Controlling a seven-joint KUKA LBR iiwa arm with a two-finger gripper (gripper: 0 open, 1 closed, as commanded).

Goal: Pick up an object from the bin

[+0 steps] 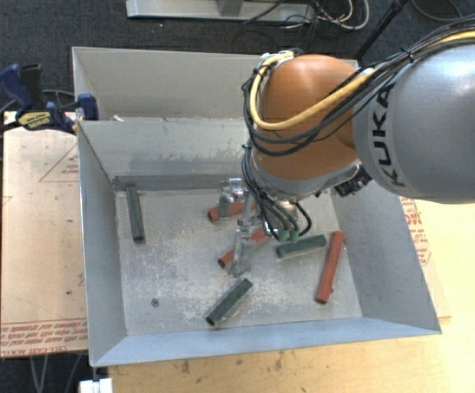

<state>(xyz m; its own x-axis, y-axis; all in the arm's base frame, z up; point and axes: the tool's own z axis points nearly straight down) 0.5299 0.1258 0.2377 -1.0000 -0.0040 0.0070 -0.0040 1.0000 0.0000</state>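
1. The arm's orange cover (303,121) hangs over the right middle of the grey bin (98,244). Below it the gripper (242,250) sits low, near the centre of the bin floor.
2. Whether the gripper is open or closed cannot be told.
3. A small red-brown block (227,259) lies right at the gripper's tip, on its lower-left side. Whether they touch is unclear.
4. A second red block (218,214) lies up and to the left, and a third red piece (259,235) lies just right of the gripper.
5. A dark green bar (300,246) lies further right, near a tilted long red stick (329,267).
6. 2 more bars lie apart: a diagonal green bar (228,301) toward the front wall, and a left green bar (134,214) well away.
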